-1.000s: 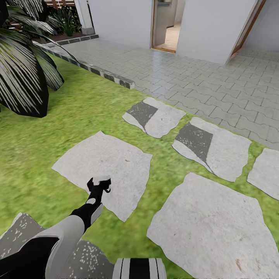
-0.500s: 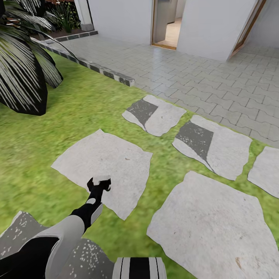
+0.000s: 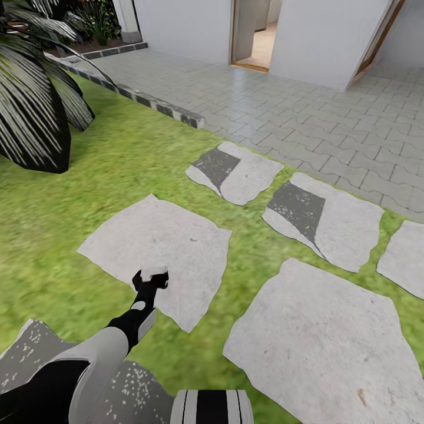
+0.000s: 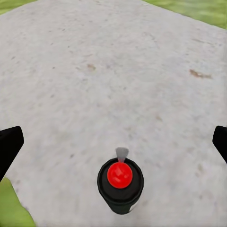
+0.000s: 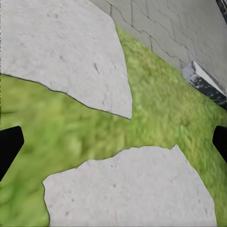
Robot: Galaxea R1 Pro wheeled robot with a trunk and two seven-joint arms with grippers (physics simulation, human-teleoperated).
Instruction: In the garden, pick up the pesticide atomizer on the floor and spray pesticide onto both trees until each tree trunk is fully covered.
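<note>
The pesticide atomizer (image 4: 120,182), a small dark can with a red dot on top, stands on a pale stone slab (image 4: 113,71) in the garden lawn (image 3: 88,194). My left gripper (image 4: 115,144) is open. Its black fingertips (image 4: 9,147) sit far apart on either side of the can and do not touch it. In the head view the left gripper (image 3: 152,281) hangs over the near edge of that slab (image 3: 171,241), with a light grey part of the gripper at its tip. My right gripper (image 5: 113,142) is open over grass and slabs. Both trees and their trunks are out of view.
A dark palm (image 3: 35,112) stands at the far left. Several stepping stones (image 3: 318,341) lie in the grass ahead and to the right. Beyond a stone kerb (image 3: 171,112) lies a paved patio (image 3: 306,118), with a white house wall and an open doorway (image 3: 253,35).
The whole head view has slid slightly upward, so the camera has moved. The left arm keeps its place in the picture.
</note>
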